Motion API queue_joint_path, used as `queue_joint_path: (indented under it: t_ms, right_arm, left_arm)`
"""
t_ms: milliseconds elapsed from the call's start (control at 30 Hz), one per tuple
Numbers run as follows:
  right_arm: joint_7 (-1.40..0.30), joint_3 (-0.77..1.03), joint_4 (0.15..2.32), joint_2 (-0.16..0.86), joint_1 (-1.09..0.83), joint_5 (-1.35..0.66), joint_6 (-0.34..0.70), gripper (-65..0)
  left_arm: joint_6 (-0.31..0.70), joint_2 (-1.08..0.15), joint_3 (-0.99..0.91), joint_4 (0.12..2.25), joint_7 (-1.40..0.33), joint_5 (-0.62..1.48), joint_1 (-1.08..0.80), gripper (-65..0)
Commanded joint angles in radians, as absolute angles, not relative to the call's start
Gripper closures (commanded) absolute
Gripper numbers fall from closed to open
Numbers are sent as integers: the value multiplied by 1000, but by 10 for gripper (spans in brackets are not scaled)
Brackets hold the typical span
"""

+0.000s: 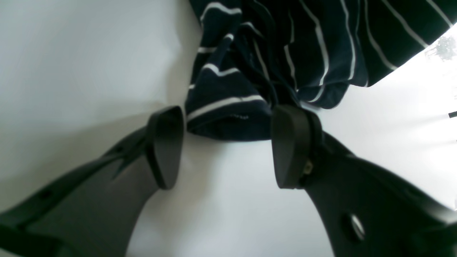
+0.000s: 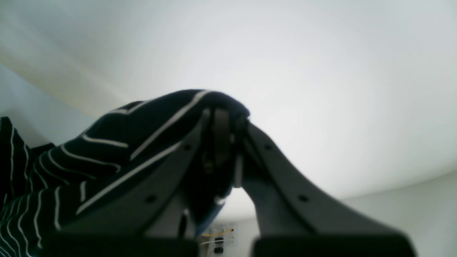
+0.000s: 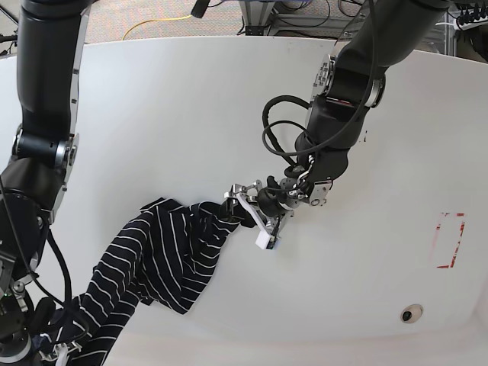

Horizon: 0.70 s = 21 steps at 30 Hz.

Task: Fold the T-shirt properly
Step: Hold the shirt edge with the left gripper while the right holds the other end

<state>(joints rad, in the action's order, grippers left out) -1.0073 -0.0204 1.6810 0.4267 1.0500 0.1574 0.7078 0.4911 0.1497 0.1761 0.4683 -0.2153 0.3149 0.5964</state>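
The T-shirt, dark navy with thin white stripes, lies crumpled on the white table, stretching from the middle down to the lower left. My left gripper is low at the shirt's upper right edge. In the left wrist view its jaws stand open, with a bunched hem of the T-shirt just between the fingertips and no grip on it. My right gripper is shut on a fold of the T-shirt, which drapes over one finger. In the base view the right gripper holds the lower left end.
A red rectangle mark is on the table at the right, and a small round hole sits near the front right edge. Cables lie on the floor beyond the table's far edge.
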Motion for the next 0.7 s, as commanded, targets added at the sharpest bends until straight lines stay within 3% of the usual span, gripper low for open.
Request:
queue_joint_path:
  t_ms: [0, 267, 533, 633, 667]
  right_arm:
    - [-1007, -15, 1722, 433, 1093, 163, 698, 0]
    - [-1046, -15, 1770, 433, 1092, 163, 698, 0]
    - [-1049, -15, 1787, 433, 1066, 165, 698, 0]
    - [-1053, -15, 1807, 433, 1052, 165, 698, 0]
    - [-1066, -15, 1817, 433, 1046, 165, 698, 0]
  left_arm:
    - [466, 157, 202, 470, -179, 328, 627, -362]
    - [440, 157, 303, 466, -94, 328, 624, -362]
    - [311, 157, 409, 464, -25, 329, 621, -356]
    - [309, 157, 429, 464, -24, 329, 621, -285]
    - [309, 157, 433, 464, -24, 329, 621, -235]
